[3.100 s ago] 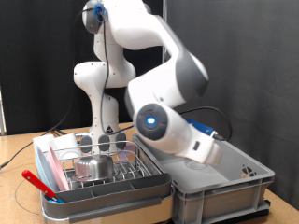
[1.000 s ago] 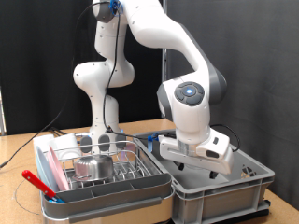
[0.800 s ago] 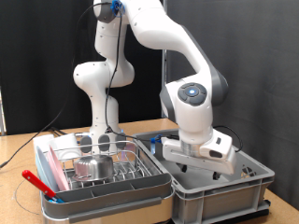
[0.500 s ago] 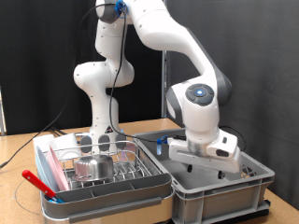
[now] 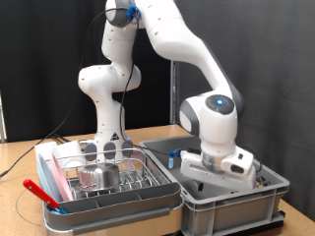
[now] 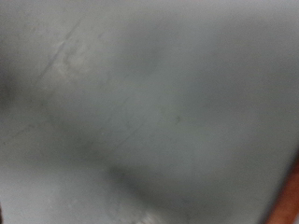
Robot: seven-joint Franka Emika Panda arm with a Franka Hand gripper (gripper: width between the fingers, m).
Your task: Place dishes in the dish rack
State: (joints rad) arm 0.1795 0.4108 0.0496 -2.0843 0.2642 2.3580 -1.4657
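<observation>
inside the grey bin point(image 5: 231, 202) the gripper point(image 5: 219, 169) sits low, its finger spread perhaps hidden, impossible to tell.

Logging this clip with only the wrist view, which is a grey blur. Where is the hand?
Observer: The hand is down inside the grey plastic bin, at the exterior view's right.
Operator: Is anything in the dish rack?
Observer: Yes, the steel cup sits in the dish rack.
Operator: And the pink plate?
Observer: The pink plate stands on edge at the rack's left end in the exterior view.
Operator: The red utensil?
Observer: The red utensil lies across the rack tray's front left corner.
</observation>
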